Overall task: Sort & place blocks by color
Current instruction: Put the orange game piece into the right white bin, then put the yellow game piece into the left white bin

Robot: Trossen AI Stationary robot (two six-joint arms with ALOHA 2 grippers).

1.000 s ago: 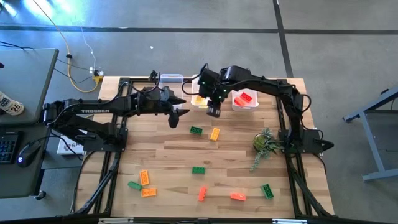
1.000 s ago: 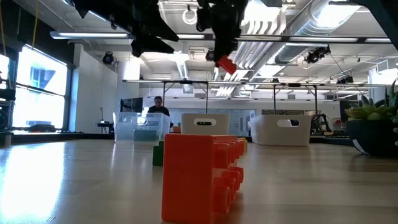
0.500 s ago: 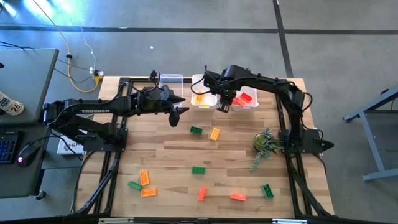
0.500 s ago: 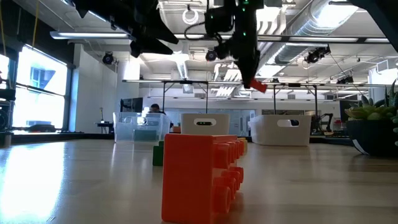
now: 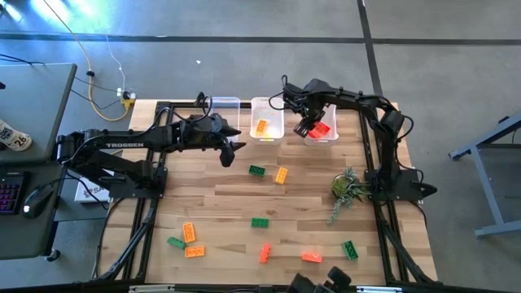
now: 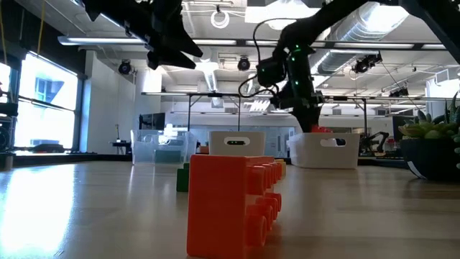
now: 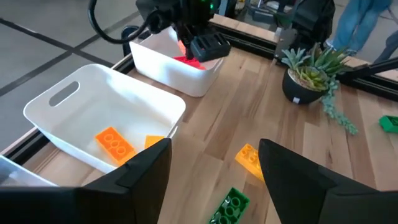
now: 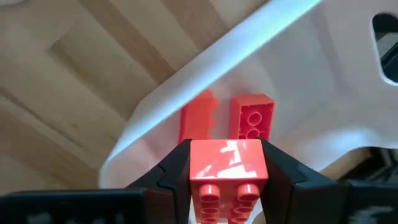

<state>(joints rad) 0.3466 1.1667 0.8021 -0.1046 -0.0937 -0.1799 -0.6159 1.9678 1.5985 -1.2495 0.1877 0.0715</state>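
My right gripper (image 5: 304, 128) hangs over the right white bin (image 5: 322, 140), shut on a red block (image 8: 225, 163). Two more red blocks (image 8: 252, 116) lie on that bin's floor. The middle white bin (image 5: 267, 101) holds yellow-orange blocks (image 7: 114, 141). My left gripper (image 5: 233, 147) hovers open above the table, left of the bins, with nothing between its fingers. Loose green (image 5: 256, 170), yellow-orange (image 5: 281, 175) and red (image 5: 264, 253) blocks lie flat on the wood. My right gripper pinches the red block's two opposite sides (image 8: 194, 167) between its two fingers. The fingers (image 6: 310, 115) come from above and point steeply down. The block is lifted clear, above the right white bin's inside.
A clear bin (image 5: 224, 106) stands left of the white ones at the far edge. A small plant (image 5: 346, 189) stands near the right edge. More blocks lie toward the near edge, among them green (image 5: 260, 222), orange (image 5: 189, 232) and red (image 5: 311, 257).
My right gripper has carried the red block from beside the middle bin toward the table's right edge and down, over the right white bin. It has tipped to point more steeply down. The block stays in its fingers.
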